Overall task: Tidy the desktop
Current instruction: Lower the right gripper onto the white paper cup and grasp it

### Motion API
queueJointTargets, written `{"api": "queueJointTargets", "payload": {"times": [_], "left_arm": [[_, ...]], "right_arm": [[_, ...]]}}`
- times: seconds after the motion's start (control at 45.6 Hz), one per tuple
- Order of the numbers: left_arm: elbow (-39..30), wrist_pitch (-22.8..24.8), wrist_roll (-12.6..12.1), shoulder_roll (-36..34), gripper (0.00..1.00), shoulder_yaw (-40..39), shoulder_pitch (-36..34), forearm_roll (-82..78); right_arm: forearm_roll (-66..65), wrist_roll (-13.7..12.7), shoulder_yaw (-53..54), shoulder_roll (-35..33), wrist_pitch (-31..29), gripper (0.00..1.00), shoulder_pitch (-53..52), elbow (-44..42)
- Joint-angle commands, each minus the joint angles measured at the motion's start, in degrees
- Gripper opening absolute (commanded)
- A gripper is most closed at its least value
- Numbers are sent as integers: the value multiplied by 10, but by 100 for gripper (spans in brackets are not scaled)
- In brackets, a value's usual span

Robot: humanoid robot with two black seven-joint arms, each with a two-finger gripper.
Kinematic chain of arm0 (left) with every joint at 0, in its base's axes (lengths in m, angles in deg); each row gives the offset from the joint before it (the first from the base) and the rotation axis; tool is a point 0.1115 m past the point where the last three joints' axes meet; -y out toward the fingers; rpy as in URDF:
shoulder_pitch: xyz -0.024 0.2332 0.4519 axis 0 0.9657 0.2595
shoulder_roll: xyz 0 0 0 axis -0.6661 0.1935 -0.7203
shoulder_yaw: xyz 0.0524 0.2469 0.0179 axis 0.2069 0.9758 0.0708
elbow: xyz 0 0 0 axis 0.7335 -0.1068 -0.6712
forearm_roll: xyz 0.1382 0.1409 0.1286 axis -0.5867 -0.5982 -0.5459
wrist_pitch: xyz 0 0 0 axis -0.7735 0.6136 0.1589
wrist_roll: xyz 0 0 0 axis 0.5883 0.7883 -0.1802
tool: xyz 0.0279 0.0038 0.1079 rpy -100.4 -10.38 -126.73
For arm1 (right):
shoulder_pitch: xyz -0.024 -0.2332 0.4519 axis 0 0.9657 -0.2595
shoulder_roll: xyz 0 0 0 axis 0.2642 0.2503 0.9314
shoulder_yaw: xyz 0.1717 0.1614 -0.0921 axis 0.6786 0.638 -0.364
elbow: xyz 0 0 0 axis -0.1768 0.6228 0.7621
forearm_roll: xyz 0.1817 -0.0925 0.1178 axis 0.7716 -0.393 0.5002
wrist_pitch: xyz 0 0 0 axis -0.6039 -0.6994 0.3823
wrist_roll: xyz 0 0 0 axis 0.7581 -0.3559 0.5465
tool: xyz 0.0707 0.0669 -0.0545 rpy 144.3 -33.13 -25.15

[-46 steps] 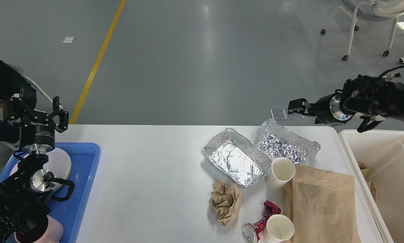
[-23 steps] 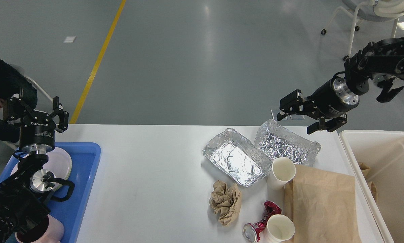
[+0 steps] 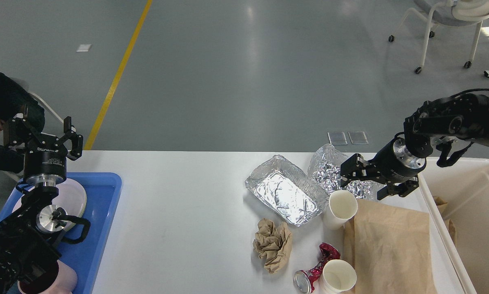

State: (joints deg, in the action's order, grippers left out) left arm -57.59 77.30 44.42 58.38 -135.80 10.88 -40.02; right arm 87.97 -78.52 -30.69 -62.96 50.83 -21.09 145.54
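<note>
The white desktop (image 3: 179, 212) holds a foil tray (image 3: 285, 196), a crumpled foil container (image 3: 329, 168), two white paper cups (image 3: 341, 208) (image 3: 337, 277), a brown paper bag (image 3: 387, 245), a crumpled brown paper ball (image 3: 273, 243) and a crushed red can (image 3: 316, 271). My right gripper (image 3: 363, 183) is open, well above the table, in my view in front of the right part of the crumpled foil container and hiding it. It holds nothing. My left gripper (image 3: 42, 132) is open and empty, raised above the blue tray at the far left.
A blue tray (image 3: 103, 196) at the left holds a white plate (image 3: 73, 198) and a pink cup (image 3: 67, 281). A cream-white bin (image 3: 473, 196) with brown paper inside stands off the right end. A person sits at the far left, a chair at the back right.
My right gripper has swung down and nearer, from beyond the table's far edge to well above the table, in my view in front of the crumpled foil container. It stays open. The left arm has not moved.
</note>
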Motion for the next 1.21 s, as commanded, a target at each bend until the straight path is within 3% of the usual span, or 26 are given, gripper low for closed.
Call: {"api": "queueJointTargets", "payload": {"times": [0.0, 0.57, 0.68, 0.768, 0.965, 1.184], "left_arm": [[0, 0, 0, 0, 97, 0, 0, 0], [0, 0, 0, 0, 97, 0, 0, 0], [0, 0, 0, 0, 97, 0, 0, 0], [0, 0, 0, 0, 97, 0, 0, 0], [0, 0, 0, 0, 97, 0, 0, 0], [0, 0, 0, 0, 97, 0, 0, 0]], "right_arm": [[1, -10, 4, 5, 22, 68, 32, -2], [11, -13, 50, 26, 41, 66, 116, -51], [11, -13, 58, 27, 40, 42, 119, -51], [11, -13, 59, 27, 33, 1, 120, -51], [10, -29, 59, 27, 31, 0, 119, -50], [10, -31, 59, 24, 31, 0, 110, -49]]}}
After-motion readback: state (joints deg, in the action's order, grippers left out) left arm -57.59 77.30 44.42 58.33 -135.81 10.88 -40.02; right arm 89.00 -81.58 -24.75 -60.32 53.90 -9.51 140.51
